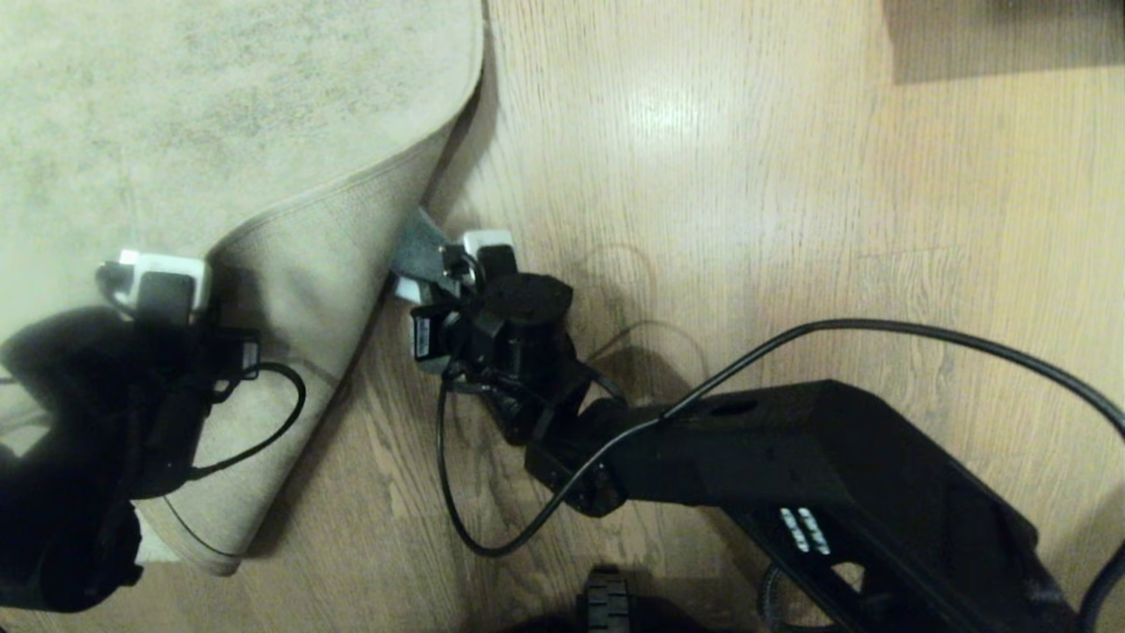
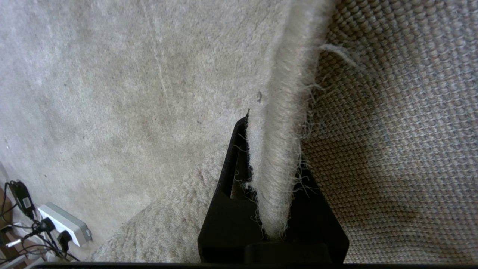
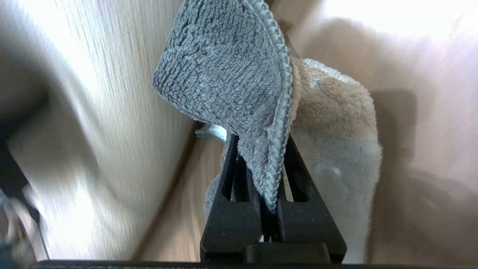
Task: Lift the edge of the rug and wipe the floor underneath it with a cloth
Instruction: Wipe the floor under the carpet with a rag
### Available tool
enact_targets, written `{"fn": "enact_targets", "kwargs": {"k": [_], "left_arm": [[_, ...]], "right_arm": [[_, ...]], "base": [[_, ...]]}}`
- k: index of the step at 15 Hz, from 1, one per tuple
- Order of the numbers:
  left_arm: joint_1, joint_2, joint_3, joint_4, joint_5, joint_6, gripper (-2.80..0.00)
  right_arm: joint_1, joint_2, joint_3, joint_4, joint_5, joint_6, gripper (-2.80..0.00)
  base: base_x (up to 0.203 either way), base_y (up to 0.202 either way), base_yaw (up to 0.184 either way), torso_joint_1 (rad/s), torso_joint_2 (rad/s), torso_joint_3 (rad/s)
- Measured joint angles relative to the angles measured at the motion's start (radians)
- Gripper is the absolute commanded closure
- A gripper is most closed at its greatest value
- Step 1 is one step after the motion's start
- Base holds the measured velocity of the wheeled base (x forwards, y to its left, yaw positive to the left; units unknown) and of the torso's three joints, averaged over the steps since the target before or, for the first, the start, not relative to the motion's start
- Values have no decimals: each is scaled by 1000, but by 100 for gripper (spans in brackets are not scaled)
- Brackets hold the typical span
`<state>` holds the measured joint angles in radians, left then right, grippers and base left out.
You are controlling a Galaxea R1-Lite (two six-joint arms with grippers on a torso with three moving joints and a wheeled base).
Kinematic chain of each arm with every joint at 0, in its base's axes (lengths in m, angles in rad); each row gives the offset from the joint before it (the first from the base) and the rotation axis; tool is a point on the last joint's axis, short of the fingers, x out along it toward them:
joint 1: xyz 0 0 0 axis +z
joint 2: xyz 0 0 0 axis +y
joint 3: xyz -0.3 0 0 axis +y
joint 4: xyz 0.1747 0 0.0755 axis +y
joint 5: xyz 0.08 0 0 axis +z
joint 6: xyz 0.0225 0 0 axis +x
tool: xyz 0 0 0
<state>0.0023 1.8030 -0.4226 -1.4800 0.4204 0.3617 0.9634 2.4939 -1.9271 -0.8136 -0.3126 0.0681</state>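
Note:
The rug's corner is folded back over the pale pile, so the tan woven backing faces up. My left gripper is shut on the rug edge and holds it off the floor. In the left wrist view the fuzzy rug edge runs between the closed jaws of the left gripper. My right gripper is shut on the cloth, low over the bare planks beside the raised fold. In the right wrist view the cloth shows a grey side and a pale side, pinched in the right gripper.
The right arm reaches in from the lower right, with a black cable looping over the floor. A dark shape lies at the far right. A white power strip with plugs lies by the rug's far side.

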Motion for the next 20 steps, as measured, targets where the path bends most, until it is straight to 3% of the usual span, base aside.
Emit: {"fn": "enact_targets", "kwargs": {"k": [3, 6, 11, 13, 20], "left_arm": [[0, 4, 8, -6, 0, -1, 0], [3, 5, 9, -6, -1, -4, 0], [5, 11, 9, -7, -1, -4, 0], [4, 18, 7, -7, -1, -6, 0], [5, 28, 8, -7, 0, -3, 0]], "right_arm": [[-8, -98, 10, 43, -1, -2, 0], [36, -171, 96, 43, -1, -3, 0], [164, -271, 503, -6, 1, 20, 0], [231, -262, 602, -26, 1, 44, 0], [244, -21, 625, -184, 0, 57, 0]], "base": [[0, 0, 0, 0, 0, 0], [0, 0, 0, 0, 0, 0], [0, 0, 0, 0, 0, 0], [0, 0, 0, 0, 0, 0], [0, 0, 0, 0, 0, 0]]}}
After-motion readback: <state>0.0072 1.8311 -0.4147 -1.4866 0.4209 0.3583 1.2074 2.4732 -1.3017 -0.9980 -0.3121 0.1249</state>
